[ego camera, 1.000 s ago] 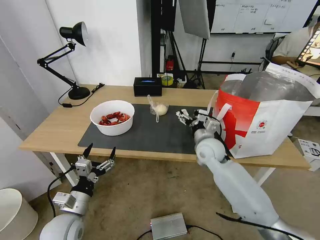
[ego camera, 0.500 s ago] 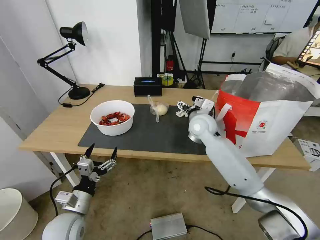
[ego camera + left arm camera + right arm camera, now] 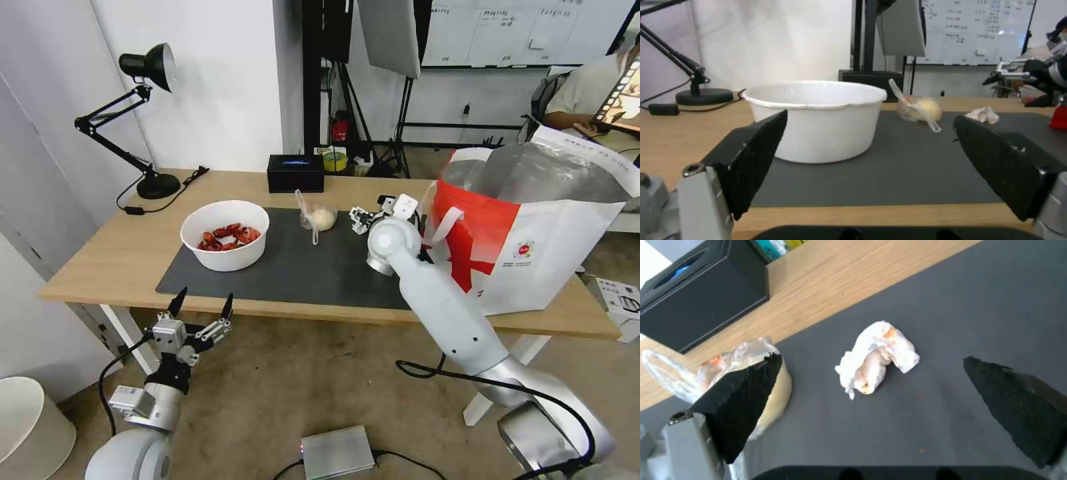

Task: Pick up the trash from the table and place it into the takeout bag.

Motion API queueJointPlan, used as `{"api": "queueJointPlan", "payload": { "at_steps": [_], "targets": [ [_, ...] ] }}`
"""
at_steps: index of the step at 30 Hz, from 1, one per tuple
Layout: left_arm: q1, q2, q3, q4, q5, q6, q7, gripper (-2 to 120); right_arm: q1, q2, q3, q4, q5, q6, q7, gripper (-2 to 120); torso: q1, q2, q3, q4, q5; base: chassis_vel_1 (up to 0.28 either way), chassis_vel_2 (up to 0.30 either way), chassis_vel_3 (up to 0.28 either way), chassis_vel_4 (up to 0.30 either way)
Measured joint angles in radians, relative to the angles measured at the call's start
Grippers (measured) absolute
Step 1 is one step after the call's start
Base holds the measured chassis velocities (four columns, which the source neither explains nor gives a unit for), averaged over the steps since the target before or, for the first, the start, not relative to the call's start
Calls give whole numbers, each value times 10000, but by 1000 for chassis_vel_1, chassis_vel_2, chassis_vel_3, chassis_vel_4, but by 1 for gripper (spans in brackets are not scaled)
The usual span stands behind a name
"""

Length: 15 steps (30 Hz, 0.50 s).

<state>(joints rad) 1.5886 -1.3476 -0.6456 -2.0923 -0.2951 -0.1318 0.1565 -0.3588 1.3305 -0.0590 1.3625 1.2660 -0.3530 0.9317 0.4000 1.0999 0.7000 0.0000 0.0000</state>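
Observation:
A crumpled white tissue (image 3: 878, 356) lies on the dark grey mat (image 3: 293, 267) of the table (image 3: 113, 253). My right gripper (image 3: 361, 218) hovers open just above it, one finger on each side. Beside it lies the clear bag with the cream bun (image 3: 320, 217), partly behind one finger in the right wrist view. On the mat's left end stands the white bowl of red shells (image 3: 225, 235). The takeout bag (image 3: 533, 227) stands open at the table's right end, close behind my right wrist. My left gripper (image 3: 205, 298) waits open, higher than the table top and before the table's front edge.
A black tissue box (image 3: 295, 173) sits at the back of the table, a black desk lamp (image 3: 143, 120) at the back left. A grey metal box (image 3: 337, 452) lies on the floor. A white bin (image 3: 30, 427) stands at the lower left.
My right arm has reached farther over the mat toward the back, bringing its open gripper over the tissue. The left arm has hardly moved.

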Motion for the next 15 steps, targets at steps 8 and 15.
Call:
{"api": "queueJointPlan", "payload": {
  "at_steps": [8,15],
  "targets": [
    [93,-105,-29,-89,91,-23,11,100,92,194,23,-565,-343,53,-119,100,0,0,1,1,0,0,0,0,0],
    [140,-231,-7,-115,188,-87,33,100,286,275,25,-1082,-961,221,-536,100,0,0,0,1,0,0,0,0,0]
  ]
}}
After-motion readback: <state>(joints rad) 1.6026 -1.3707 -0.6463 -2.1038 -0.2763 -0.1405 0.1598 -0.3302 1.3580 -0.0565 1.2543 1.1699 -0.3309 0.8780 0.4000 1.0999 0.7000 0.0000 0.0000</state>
